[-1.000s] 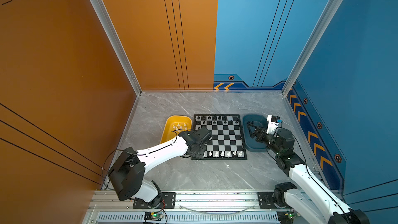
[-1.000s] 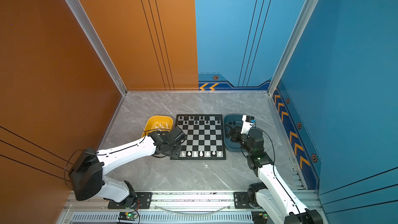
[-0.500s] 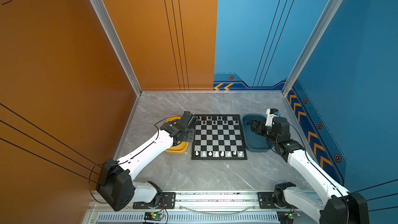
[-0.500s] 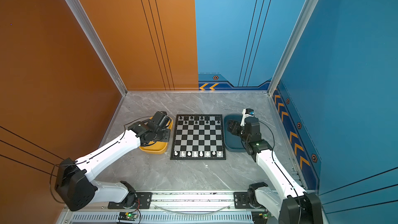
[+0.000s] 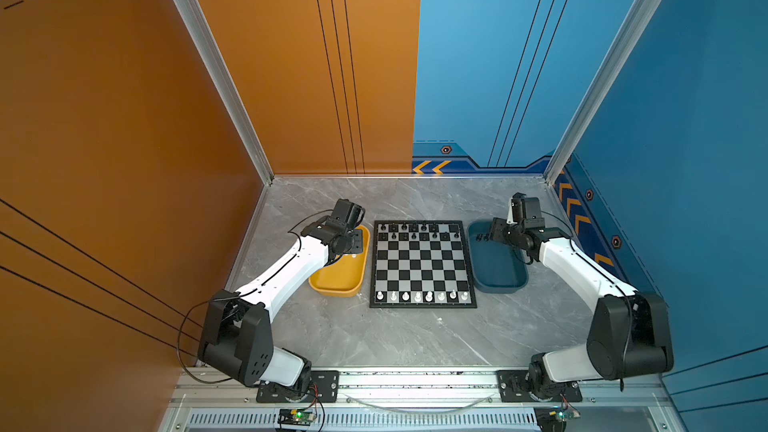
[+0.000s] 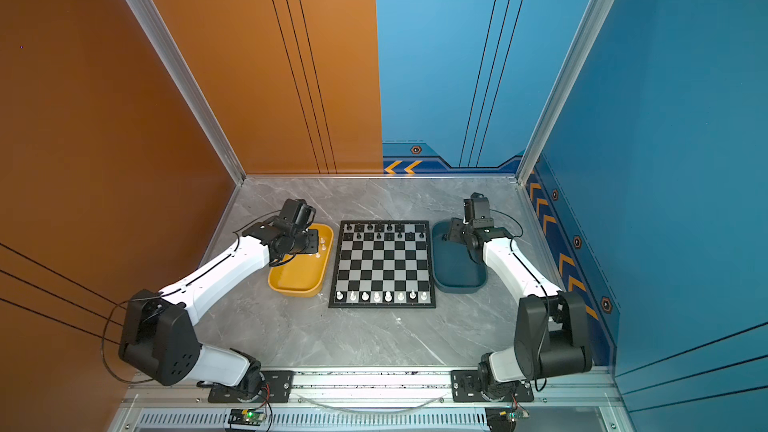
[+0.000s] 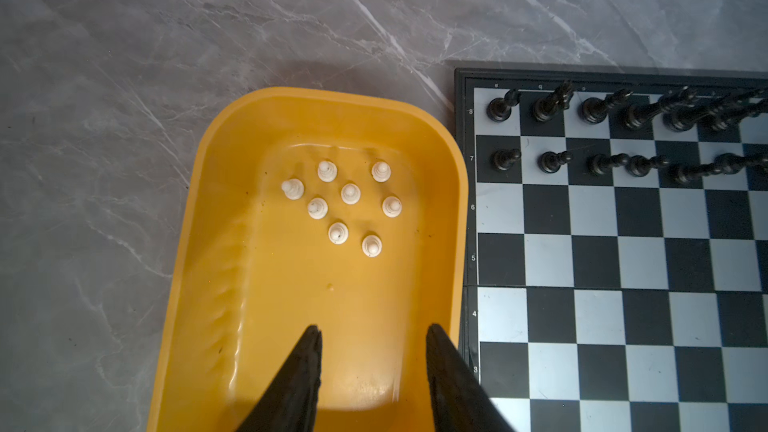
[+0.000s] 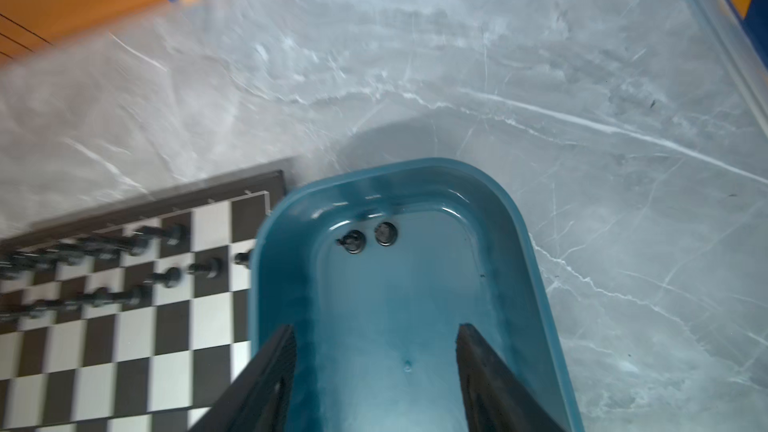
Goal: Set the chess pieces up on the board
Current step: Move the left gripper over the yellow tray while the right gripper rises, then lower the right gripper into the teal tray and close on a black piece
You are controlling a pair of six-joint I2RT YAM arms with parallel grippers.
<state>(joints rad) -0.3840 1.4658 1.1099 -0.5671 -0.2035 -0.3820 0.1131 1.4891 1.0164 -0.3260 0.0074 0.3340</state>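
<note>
Pickup stage: left gripper point(image 7: 372, 327) spread and empty, white pawns point(image 7: 350, 193) ahead of its tips; right gripper point(image 8: 376, 327) spread too (two black pieces point(image 8: 370, 236) ahead). Next, probably: straddle one, pinch.

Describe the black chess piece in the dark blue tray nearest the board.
Find the flat black-and-silver chessboard; the dark blue plastic tray lies along its right edge in both top views. At the tray's far end sit two tiny black chessmen: the wanted piece is nearer the board, knob showing off-centre, while its neighbour looks a plain disc.
</note>
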